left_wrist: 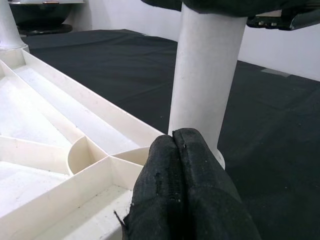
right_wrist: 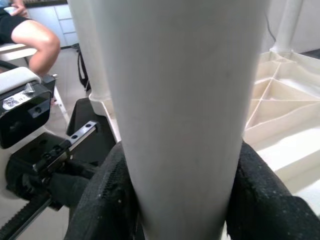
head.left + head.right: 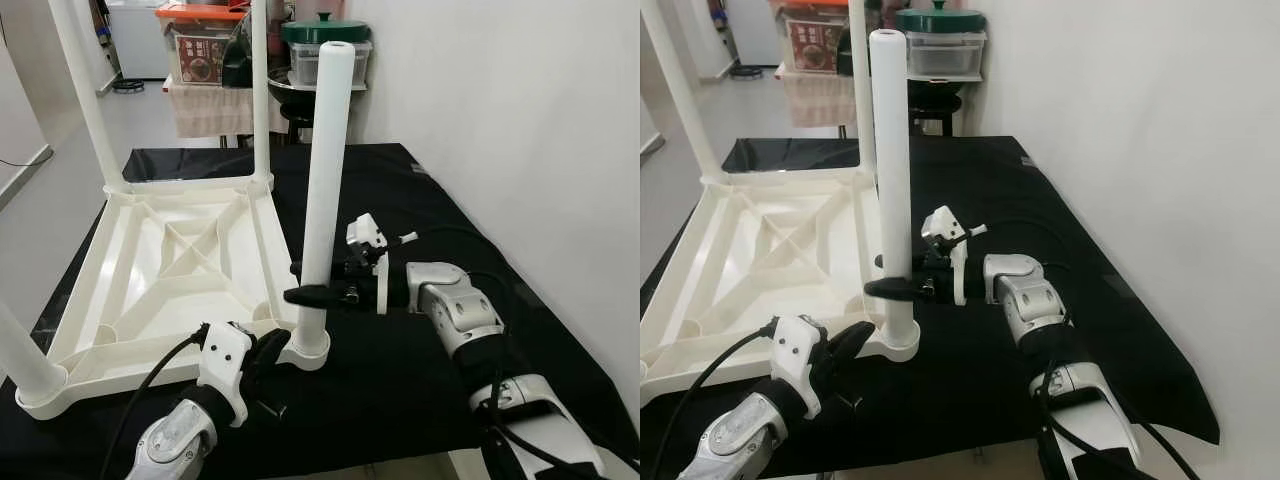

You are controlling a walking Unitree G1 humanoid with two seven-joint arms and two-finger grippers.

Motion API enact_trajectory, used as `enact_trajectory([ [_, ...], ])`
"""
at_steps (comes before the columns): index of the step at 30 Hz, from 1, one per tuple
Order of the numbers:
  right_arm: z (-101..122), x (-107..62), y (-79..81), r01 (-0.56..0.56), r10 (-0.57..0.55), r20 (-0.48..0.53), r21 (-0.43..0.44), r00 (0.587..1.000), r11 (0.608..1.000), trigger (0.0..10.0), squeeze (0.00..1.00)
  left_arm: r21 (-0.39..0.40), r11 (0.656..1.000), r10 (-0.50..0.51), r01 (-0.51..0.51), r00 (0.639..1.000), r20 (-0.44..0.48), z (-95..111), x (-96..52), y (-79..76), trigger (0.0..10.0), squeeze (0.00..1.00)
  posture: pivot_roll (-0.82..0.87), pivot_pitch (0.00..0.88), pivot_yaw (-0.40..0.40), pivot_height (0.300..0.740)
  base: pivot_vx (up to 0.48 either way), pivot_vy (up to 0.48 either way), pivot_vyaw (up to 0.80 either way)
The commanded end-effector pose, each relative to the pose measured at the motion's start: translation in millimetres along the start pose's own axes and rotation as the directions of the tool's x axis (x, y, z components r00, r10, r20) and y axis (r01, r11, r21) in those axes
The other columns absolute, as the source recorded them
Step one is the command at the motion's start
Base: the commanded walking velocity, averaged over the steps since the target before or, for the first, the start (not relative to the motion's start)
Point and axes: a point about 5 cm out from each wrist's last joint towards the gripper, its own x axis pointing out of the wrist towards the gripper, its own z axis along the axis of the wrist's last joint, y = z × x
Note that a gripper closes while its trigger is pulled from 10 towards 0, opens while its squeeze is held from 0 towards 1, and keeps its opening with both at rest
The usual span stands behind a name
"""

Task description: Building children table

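Note:
A white plastic table [image 3: 170, 262] lies upside down on a black cloth [image 3: 400, 200]. One white leg [image 3: 325, 170] stands upright in the near right corner socket [image 3: 312, 350]. My right gripper [image 3: 318, 294] is shut on this leg a little above the socket, and in the right wrist view its black fingers [image 2: 107, 195] hug both sides of the leg [image 2: 175, 100]. My left gripper [image 3: 275, 350] is shut, and its fingertips [image 1: 174, 145] hover above the table's rim just beside the base of the leg [image 1: 207, 75].
Three more legs stand in the other corners: back right [image 3: 260, 90], back left [image 3: 88, 90] and near left [image 3: 20, 350]. A white wall [image 3: 520, 120] runs along the right. Storage boxes and a green-lidded pot [image 3: 325, 40] sit behind. A person's leg [image 2: 35, 40] is nearby.

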Motion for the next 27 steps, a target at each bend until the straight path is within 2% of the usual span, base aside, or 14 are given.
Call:
enact_trajectory([
  [1, -3, -3.5, 0.7, -0.022, 0.022, 0.03, 0.015, 0.999, 1.0, 0.0, 0.0, 0.005, 1.0, -0.002, 0.002, 1.0, -0.005, -1, -1.3, -1.7, 10.0, 0.0, 0.05, 0.0, -0.069, 0.74, 0.0, 0.0, 0.0],
  [10, -8, -19.0, 5.8, 0.138, -0.137, 0.045, -0.014, 0.99, 0.99, 0.0, 0.0, 0.004, 1.0, -0.004, 0.004, 1.0, -0.005, 0, -2.5, 0.3, 10.0, 0.0, 0.04, 0.0, -0.058, 0.74, 0.0, 0.0, 0.0],
  [11, -14, -16.0, 12.5, 0.217, -0.217, 0.025, 0.0, 0.976, 0.976, 0.0, 0.0, 0.004, 1.0, -0.004, 0.004, 1.0, -0.006, 0, -3.3, 1.3, 10.0, 0.0, 0.03, 0.0, -0.063, 0.74, 0.0, 0.0, 0.0],
  [12, -24, -7.3, 13.9, 0.514, -0.514, -0.002, 0.029, 0.858, 0.857, 0.0, 0.0, 0.006, 1.0, -0.003, 0.004, 1.0, -0.007, 0, -4.6, 2.6, 10.0, 0.0, 0.03, 0.0, -0.065, 0.74, 0.0, 0.0, 0.0],
  [13, -24, -7.3, 13.9, 0.514, -0.514, -0.002, 0.029, 0.858, 0.857, 0.0, 0.0, 0.006, 1.0, -0.003, 0.004, 1.0, -0.007, 0, -4.6, 2.6, 10.0, 0.0, 0.03, 0.0, -0.065, 0.74, 0.0, 0.0, 0.0],
  [14, -30, -5.9, 15.0, 0.708, -0.707, -0.028, 0.045, 0.706, 0.705, 0.0, 0.0, 0.007, 1.0, -0.003, 0.003, 1.0, -0.008, 1, -5.6, 4.2, 10.0, 0.0, 0.03, 0.0, -0.06, 0.74, 0.0, 0.0, 0.0],
  [15, -30, -5.9, 15.0, 0.708, -0.707, -0.028, 0.045, 0.706, 0.705, 0.0, 0.0, 0.007, 1.0, -0.003, 0.003, 1.0, -0.008, 1, -5.6, 4.2, 10.0, 0.0, 0.03, 0.0, -0.06, 0.74, 0.0, 0.0, 0.0],
  [16, -46, -5.9, 30.6, 0.833, -0.829, -0.084, 0.07, 0.553, 0.549, 0.0, 0.0, 0.007, 1.0, -0.003, 0.003, 1.0, -0.009, 1, -6.3, 5.2, 10.0, 0.0, 0.03, 0.0, -0.054, 0.74, 0.0, 0.0, 0.0],
  [18, -46, -5.9, 30.6, 0.833, -0.829, -0.084, 0.07, 0.553, 0.549, 0.0, 0.0, 0.007, 1.0, -0.003, 0.003, 1.0, -0.009, 1, -6.3, 5.2, 10.0, 0.0, 0.03, 0.0, -0.054, 0.74, 0.0, 0.0, 0.0],
  [19, -50, 11.6, 43.4, 0.798, -0.793, -0.107, 0.004, 0.6, 0.603, 0.0, 0.0, 0.017, 1.0, -0.02, 0.021, 1.0, -0.022, 0, -5.9, 5.9, 10.0, 0.0, 0.05, 0.0, -0.059, 0.74, 0.0, 0.0, 0.0],
  [20, -50, 11.6, 43.4, 0.798, -0.793, -0.107, 0.004, 0.6, 0.603, 0.0, 0.0, 0.017, 1.0, -0.02, 0.021, 1.0, -0.022, 0, -5.9, 5.9, 10.0, 0.0, 0.05, 0.0, -0.059, 0.74, 0.0, 0.0, 0.0],
  [21, -52, 18.5, 45.7, 0.765, -0.761, -0.12, -0.012, 0.638, 0.644, 0.0, 0.0, 0.022, 0.999, -0.032, 0.032, 0.999, -0.028, -1, -5.6, 5.8, 10.0, 0.0, 0.06, 0.0, -0.059, 0.74, 0.0, 0.0, 0.0],
  [23, -52, 23.9, 45.5, 0.736, -0.733, -0.12, -0.026, 0.669, 0.676, 0.0, 0.0, 0.022, 0.999, -0.03, 0.031, 0.999, -0.03, -2, -5.9, 6.4, 10.0, 0.0, 0.05, 0.0, -0.053, 0.74, 0.0, 0.0, 0.0],
  [27, -52, 25.3, 46.4, 0.728, -0.724, -0.122, -0.022, 0.678, 0.685, 0.0, 0.0, 0.021, 1.0, -0.008, 0.008, 1.0, -0.025, -2, -6.4, 7.0, 10.0, 0.0, 0.04, 0.0, -0.043, 0.74, 0.0, 0.0, 0.0],
])
